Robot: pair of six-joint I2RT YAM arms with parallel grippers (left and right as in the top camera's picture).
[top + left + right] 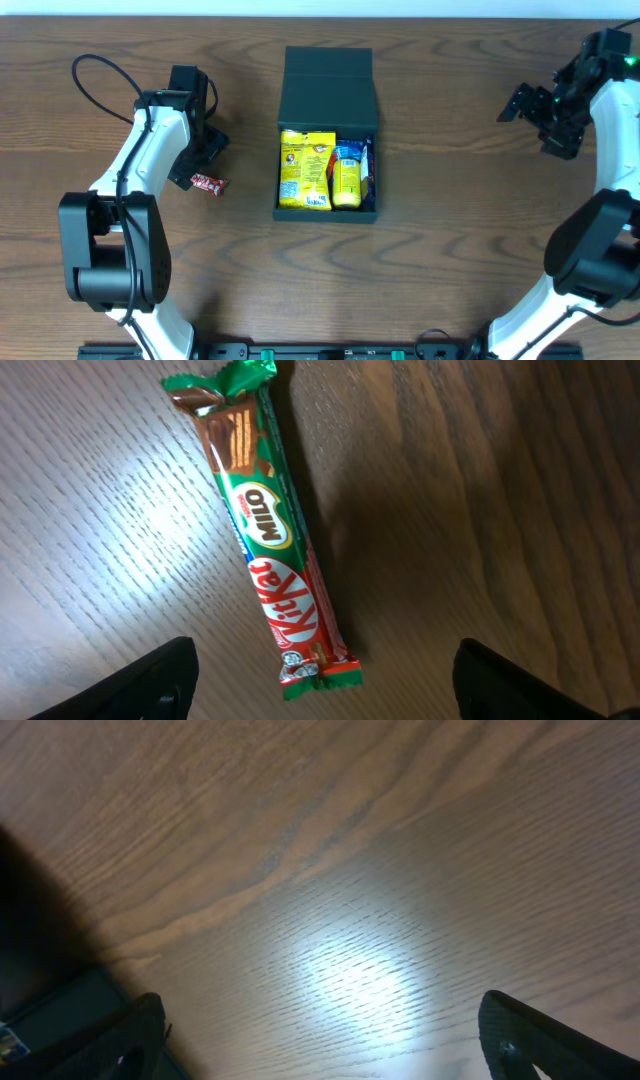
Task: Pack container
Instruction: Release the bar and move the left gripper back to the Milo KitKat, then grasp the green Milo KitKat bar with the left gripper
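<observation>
The container (328, 85), a dark teal box with its flap lid open toward the far side, sits at the table's centre. Inside lie a big yellow packet (305, 168) and a smaller yellow packet (346, 177). A red-and-green KitKat Milo bar (209, 183) lies on the table to the box's left. My left gripper (200, 158) hovers open just above the bar (265, 540), whose lower end lies between the wide-apart fingertips (160, 680) without touching them. My right gripper (535, 118) hangs open at the far right over bare wood, with nothing between its fingers (530, 1040).
A black cable (95, 85) fixed to the left arm loops above the table. In the right wrist view a dark corner of the box (50, 1010) shows at the lower left. Brown wood surrounds the box on all sides.
</observation>
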